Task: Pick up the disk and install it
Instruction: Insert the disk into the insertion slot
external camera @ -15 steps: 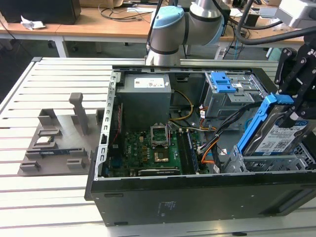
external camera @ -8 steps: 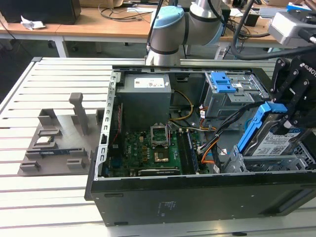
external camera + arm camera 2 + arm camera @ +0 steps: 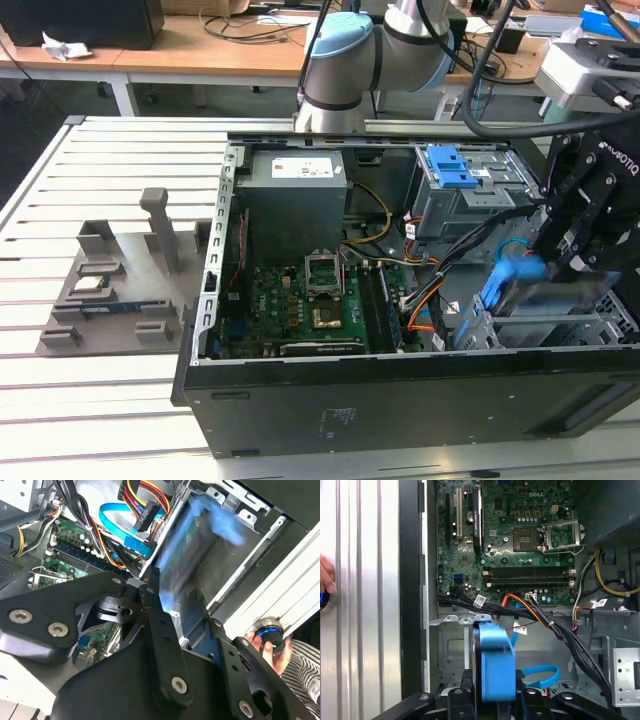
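The gripper (image 3: 548,285) hangs over the drive cage (image 3: 560,325) at the exterior view's right end of the open computer case (image 3: 400,400). Its fingers (image 3: 457,700) have let go of the disk (image 3: 494,667), which is dropping on its edge below them; its blue bracket is blurred in all views. In the second wrist view the disk (image 3: 187,565) is at the mouth of the metal bay, beside the blue data cable (image 3: 120,527). The motherboard (image 3: 300,300) lies in the middle of the case. A person's hand (image 3: 267,647) holds a knob near the case edge.
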Robot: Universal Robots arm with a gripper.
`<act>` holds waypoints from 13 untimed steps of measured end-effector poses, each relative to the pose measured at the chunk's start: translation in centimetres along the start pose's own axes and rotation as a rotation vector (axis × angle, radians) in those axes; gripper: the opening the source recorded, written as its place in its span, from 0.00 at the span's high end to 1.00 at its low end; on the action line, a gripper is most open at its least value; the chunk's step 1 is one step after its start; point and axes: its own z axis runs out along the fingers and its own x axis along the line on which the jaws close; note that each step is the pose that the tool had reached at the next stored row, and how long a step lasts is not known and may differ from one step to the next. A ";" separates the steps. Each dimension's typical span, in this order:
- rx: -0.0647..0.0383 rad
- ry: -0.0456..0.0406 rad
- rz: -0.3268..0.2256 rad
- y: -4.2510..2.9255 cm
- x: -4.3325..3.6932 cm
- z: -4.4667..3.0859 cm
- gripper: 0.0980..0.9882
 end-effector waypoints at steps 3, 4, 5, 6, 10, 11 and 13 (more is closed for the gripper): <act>0.000 0.0002 0.000 0.00 0.00 0.01 0.62; 0.000 0.0002 0.000 0.00 0.00 0.01 0.62; 0.000 0.0001 0.000 0.00 0.00 0.02 0.63; 0.000 0.0002 0.000 0.00 0.00 0.02 0.63; 0.000 0.0001 0.000 0.00 0.00 0.04 0.85; 0.000 0.0001 0.000 0.00 0.00 0.04 0.91; 0.000 0.0001 0.000 0.00 0.00 0.06 0.99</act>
